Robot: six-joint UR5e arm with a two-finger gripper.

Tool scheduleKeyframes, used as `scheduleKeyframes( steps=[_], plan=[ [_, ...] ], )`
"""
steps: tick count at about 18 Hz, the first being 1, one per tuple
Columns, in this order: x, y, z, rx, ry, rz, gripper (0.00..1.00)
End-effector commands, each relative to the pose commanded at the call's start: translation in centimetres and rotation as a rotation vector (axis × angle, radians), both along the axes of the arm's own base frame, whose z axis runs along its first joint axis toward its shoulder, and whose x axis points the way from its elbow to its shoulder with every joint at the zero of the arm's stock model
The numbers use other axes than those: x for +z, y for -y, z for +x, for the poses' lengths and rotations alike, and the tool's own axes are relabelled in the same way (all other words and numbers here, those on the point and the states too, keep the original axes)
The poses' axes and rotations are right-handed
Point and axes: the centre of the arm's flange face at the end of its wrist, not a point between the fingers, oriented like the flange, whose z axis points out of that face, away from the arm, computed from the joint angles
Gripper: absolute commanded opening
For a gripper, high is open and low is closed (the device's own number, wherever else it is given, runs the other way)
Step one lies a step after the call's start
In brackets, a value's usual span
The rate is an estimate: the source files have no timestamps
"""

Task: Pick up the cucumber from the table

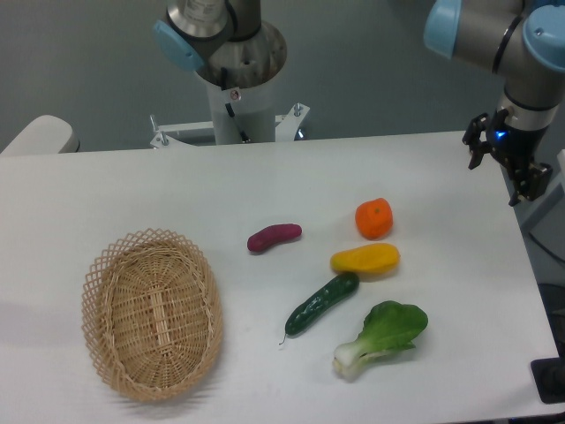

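The cucumber (321, 304) is slim, dark green and glossy. It lies diagonally on the white table (177, 194), right of centre, with its thin stem tip pointing to the lower left. Its upper end touches or nearly touches the yellow fruit (365, 259). My gripper (494, 181) hangs at the table's far right edge, well up and to the right of the cucumber. Its two black fingers stand apart with nothing between them.
An orange fruit (374, 218) sits above the yellow fruit. A small purple sweet potato (274, 237) lies left of them. A bok choy (385, 334) lies just right of and below the cucumber. A wicker basket (152, 312) stands at the left front. The arm's base (238, 88) is at the back.
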Motion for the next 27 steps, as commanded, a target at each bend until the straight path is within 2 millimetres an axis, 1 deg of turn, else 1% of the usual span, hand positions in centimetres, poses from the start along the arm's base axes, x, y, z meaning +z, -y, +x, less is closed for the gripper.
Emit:
scheduleKeyframes(
  steps=[2, 5, 7, 8, 10, 14, 16, 18, 19, 23, 25, 27],
  plan=[
    [-0.4, -0.1, 0.2, -0.003, 0.005, 0.000, 1.00],
    [0.2, -0.3, 0.1, -0.005, -0.003, 0.001, 1.00],
    [0.0, -0.8, 0.3, -0.001, 0.003, 0.006, 1.00],
    [0.1, -1.0, 0.4, 0.028, 0.003, 0.012, 1.00],
    [0.1, -2.3, 1.0, 0.061, 0.004, 0.018, 1.00],
    [0.4, -4.1, 2.2, 0.058, 0.005, 0.017, 1.00],
    [0.4, -5.6, 3.2, 0.073, 0.008, 0.016, 1.00],
    [0.2, -7.5, 4.6, 0.079, 0.011, 0.005, 1.00],
    [0.3, -8.9, 5.9, 0.092, 0.007, -0.005, 1.00],
    [-0.5, -12.5, 9.6, 0.141, 0.009, -0.025, 1.00],
    [-1.2, -14.0, 11.4, 0.190, 0.025, -0.018, 1.00],
    [-1.5, -15.2, 13.1, 0.240, 0.023, -0.001, 1.00]
  ],
)
